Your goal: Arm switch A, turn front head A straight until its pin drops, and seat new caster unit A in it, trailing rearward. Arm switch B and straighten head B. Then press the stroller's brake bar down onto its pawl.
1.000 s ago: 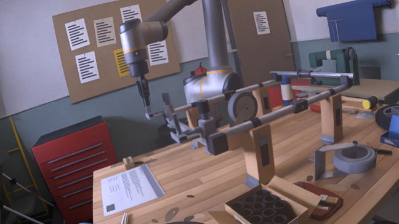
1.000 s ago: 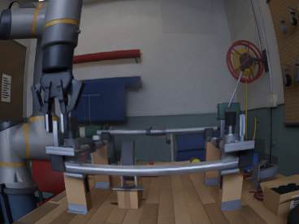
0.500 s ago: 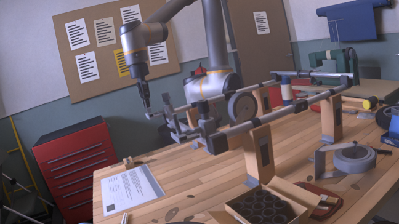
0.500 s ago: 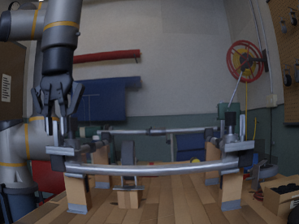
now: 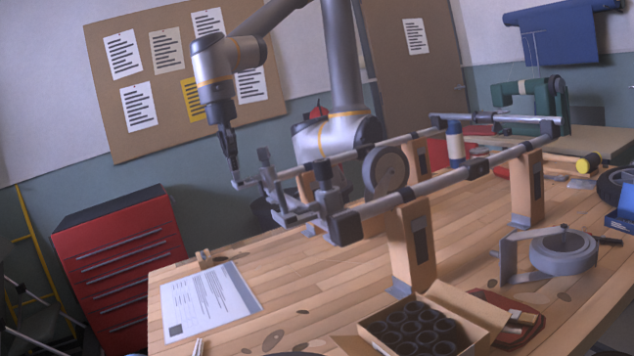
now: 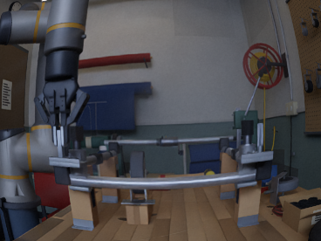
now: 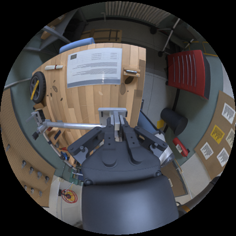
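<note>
The far front head (image 5: 243,182) (image 6: 65,160) is a grey fork bracket at the far end of the stroller frame's front bar (image 6: 161,180). It is above the bench, inside its edge. I grip its upright lug from above with my gripper (image 5: 235,165) (image 6: 59,139) (image 7: 117,126) closed on it. The near front head (image 5: 298,215) (image 6: 253,156) sits at the other end of the bar, with a black knob (image 5: 322,169) above it. The new caster unit (image 5: 550,252) lies on the bench to the right, a grey wheel in a grey fork.
Behind the frame stand the arm's base (image 5: 337,132) and a cork board (image 5: 171,68). Wooden stands (image 5: 413,239) carry the frame tubes. A box of black cylinders (image 5: 416,325) and an instruction sheet (image 5: 205,298) lie on the near bench. A red tool chest (image 5: 117,254) stands beside the bench.
</note>
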`<action>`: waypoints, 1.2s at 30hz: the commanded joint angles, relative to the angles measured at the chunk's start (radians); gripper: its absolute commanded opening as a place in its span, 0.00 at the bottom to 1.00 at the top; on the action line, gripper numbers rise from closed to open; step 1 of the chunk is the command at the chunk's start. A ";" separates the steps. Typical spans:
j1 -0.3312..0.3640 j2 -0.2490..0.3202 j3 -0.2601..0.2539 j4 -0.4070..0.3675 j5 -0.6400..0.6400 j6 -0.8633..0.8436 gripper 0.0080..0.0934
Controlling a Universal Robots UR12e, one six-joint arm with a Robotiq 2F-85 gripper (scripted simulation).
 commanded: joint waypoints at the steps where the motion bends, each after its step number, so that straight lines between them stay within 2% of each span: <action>1: 0.000 0.000 -0.001 0.000 0.000 0.000 0.05; 3: 0.000 0.000 -0.001 0.000 0.000 0.000 0.00; 36: 0.019 0.016 -0.014 -0.003 0.000 0.019 0.00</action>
